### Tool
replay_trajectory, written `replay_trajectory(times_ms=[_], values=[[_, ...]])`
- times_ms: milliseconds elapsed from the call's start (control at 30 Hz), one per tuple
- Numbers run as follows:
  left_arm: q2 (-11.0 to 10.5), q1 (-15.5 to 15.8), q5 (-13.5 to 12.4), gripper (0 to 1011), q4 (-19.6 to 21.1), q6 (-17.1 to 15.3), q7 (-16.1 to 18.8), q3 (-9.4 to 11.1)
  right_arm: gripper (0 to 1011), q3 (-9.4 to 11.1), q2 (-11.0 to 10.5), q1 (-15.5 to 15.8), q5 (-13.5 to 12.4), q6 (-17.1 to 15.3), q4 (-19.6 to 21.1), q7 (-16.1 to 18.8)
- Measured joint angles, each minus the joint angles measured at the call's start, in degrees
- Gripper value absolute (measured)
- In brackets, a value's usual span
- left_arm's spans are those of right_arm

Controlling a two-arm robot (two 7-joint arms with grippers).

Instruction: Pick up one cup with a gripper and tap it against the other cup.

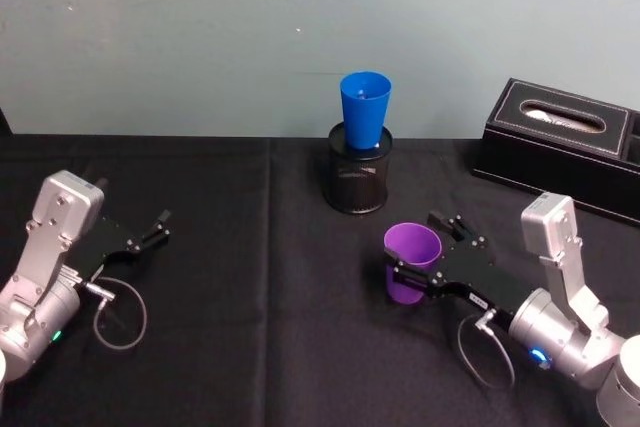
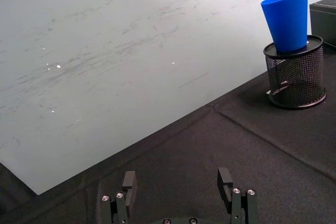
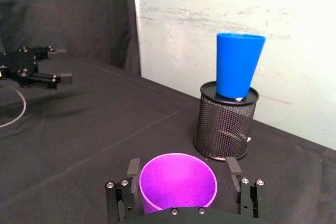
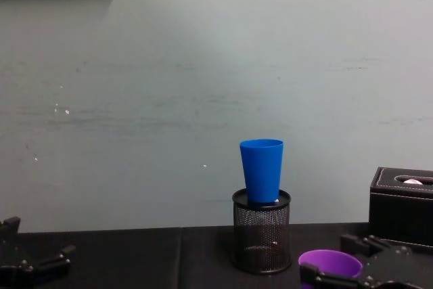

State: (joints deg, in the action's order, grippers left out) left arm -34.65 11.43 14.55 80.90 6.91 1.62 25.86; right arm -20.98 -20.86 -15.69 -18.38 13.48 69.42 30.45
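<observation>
Purple cup [image 3: 177, 183] sits upright on the black cloth [image 1: 240, 347] between the right gripper's [image 1: 420, 249] spread jaws — one finger [image 3: 133, 174] each side of the rim; contact can't be told. The right wrist view shows this straddle from behind; the head view shows the cup in front of the mesh holder [image 1: 359, 169], apart from it. Blue cup [image 1: 364, 110] stands upright in the holder's top. Tissue box [image 1: 560, 142] lies far right. Left gripper [image 1: 158, 229] — jaws apart, holding nothing, parked well left.
</observation>
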Motion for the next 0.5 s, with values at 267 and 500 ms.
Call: replay_trajectory(times_ms=[267,500], values=[[0.0,0.0,0.0,1011,0.0,0.0,0.0,0.0,1003,1.04,0.22,0.48,-1.56,0.44,1.17,0.6],[0.0,0.0,0.0,1011,0.0,0.0,0.0,0.0,1003,1.63,0.17,1.1,-3.19,0.56,3.22,1.41]])
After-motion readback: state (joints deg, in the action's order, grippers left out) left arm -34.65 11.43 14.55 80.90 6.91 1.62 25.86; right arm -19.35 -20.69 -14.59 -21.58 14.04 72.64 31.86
